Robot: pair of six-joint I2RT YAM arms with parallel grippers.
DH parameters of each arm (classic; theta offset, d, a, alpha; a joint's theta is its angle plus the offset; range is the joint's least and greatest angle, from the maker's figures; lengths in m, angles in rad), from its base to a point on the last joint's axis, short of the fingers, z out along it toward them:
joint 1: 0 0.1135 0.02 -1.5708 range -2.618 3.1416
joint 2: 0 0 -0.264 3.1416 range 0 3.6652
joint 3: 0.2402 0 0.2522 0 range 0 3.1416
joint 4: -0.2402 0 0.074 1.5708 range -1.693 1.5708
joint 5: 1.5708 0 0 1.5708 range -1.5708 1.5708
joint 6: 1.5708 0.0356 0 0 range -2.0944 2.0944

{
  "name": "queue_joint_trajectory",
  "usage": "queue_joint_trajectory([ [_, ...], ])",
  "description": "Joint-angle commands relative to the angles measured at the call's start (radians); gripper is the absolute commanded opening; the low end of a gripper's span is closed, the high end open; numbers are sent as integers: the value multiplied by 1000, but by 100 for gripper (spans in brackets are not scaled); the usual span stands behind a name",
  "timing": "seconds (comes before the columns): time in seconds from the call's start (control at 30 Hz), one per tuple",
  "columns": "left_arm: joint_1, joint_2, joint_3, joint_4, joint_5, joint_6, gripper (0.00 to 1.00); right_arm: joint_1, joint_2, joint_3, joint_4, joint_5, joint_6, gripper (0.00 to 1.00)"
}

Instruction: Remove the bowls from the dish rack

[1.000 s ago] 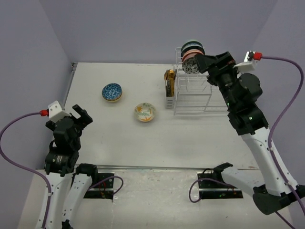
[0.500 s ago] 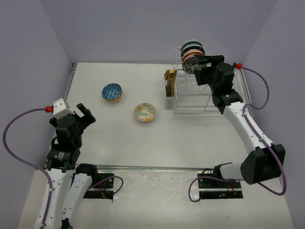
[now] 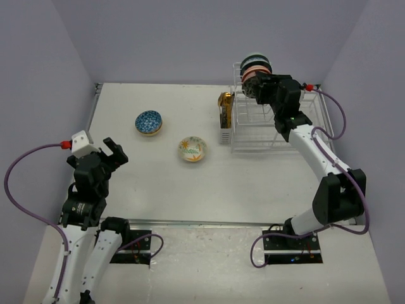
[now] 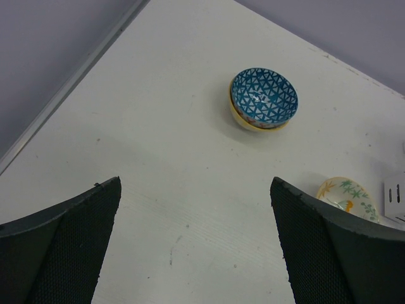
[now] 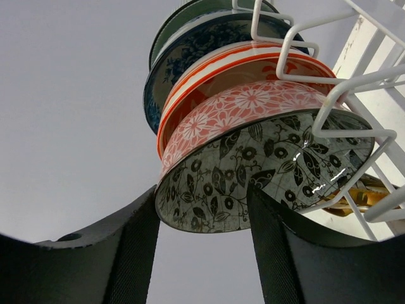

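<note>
Nearest, at the front left of the white table [image 3: 158,183]: left gripper [image 3: 111,151] above bare surface, fingers spread wide, holding nothing.

Ahead of it, open tabletop up to two round bowls set upright, mouths up, well apart from each other. Toward the middle, cream bowl with orange and green leaves [image 3: 192,149]. Farther back and to the left, blue lattice bowl [image 3: 149,121], clear of the table's left rim.

Farther still, at the far right, close to the back wall and the right edge: white wire dish rack [image 3: 253,130], with a gold utensil holder [image 3: 225,104] just beside its left side.

At the rack's top: right gripper [image 5: 202,212], fingers parted to a middling gap, framing the lower edge of the grey floral bowl [image 5: 266,171]. No grip visible; contact of pads with it impossible to tell.

Behind that bowl, a tight row on edge in the upright slots, mouths turned toward the gripper, row running front to back. In order: orange-red striped rim [image 5: 215,73], dark blue patterned bowl [image 5: 190,54], green rim [image 5: 190,9] last. At least four in the rack, exact count unclear. Scant room there: white wires across the rims on one side, bowls packed close.
</note>
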Motion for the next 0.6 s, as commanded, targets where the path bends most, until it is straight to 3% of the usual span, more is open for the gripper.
queue_joint_trajectory([
  [0.0,-11,-8,-7,40,8,25,100,-4,2,36,72,44,39,56],
  [0.1,-14,-10,-7,40,8,25,100,-4,-13,-3,101,63,68,54],
  [0.43,-20,-13,-9,40,15,26,100,-4,-39,-50,181,84,72,32],
  [0.57,-20,-13,-10,43,18,28,100,-4,-42,-63,185,86,80,19],
])
